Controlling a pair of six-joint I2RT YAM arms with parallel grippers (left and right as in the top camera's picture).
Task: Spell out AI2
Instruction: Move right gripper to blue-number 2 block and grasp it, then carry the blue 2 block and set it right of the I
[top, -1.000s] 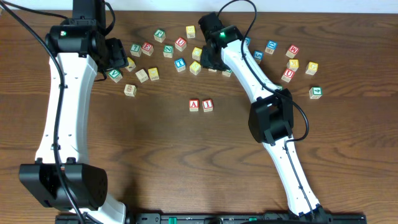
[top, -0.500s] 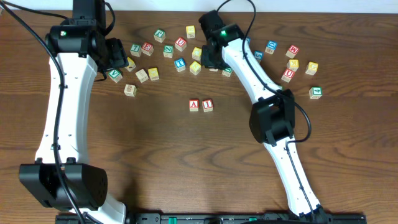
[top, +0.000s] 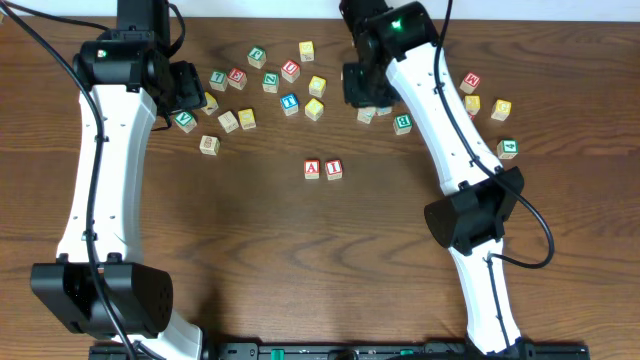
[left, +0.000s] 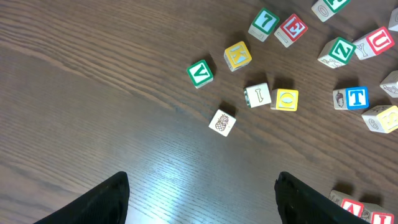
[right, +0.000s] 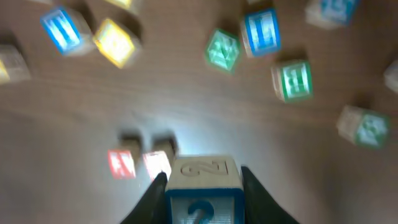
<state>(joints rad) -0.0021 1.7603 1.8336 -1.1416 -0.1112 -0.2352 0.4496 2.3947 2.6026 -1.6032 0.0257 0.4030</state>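
My left gripper (left: 202, 208) hung wide open, empty, A cube (top: 312, 170) and I cube (top: 334, 170) sat slightly apart mid-table (side by side), my right gripper (right: 202, 196) pinched the 2 cube (right: 200, 177), raised off the table (top: 250, 240).

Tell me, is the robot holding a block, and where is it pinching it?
Yes. The right end effector pinches the blue 2 cube by two opposite sides. The left end effector is open and empty.
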